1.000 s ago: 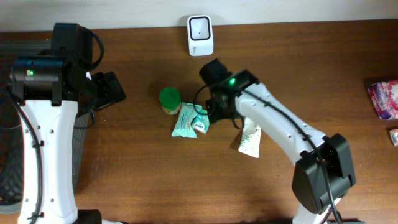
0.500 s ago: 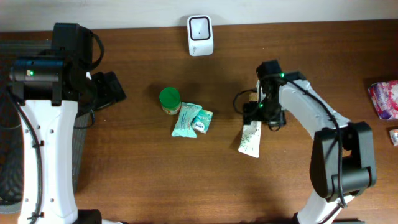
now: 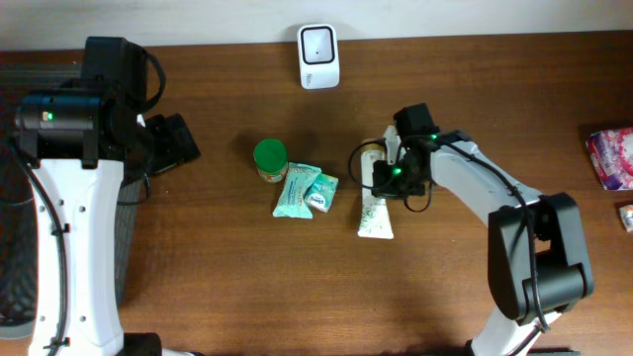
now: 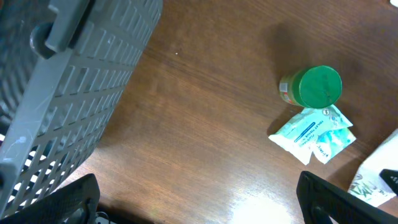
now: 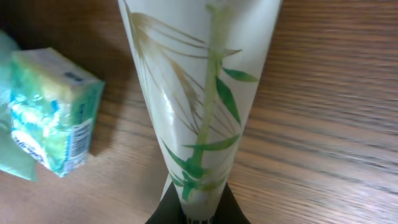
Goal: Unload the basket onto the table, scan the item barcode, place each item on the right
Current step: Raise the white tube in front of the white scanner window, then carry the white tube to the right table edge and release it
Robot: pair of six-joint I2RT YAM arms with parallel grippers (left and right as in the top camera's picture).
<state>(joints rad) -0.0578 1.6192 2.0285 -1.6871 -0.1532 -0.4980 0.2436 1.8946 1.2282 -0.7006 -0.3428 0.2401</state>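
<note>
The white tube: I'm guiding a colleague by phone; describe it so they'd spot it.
On the wooden table, find the white scanner at the back edge. In front of it, right of the green-lidded jar and teal packs, lies the white tube, its middle in the right claw; it alone is long and leaf-printed.

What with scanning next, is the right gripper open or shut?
Shut, on the tube: the right gripper pinches its middle in the wrist view.
</note>
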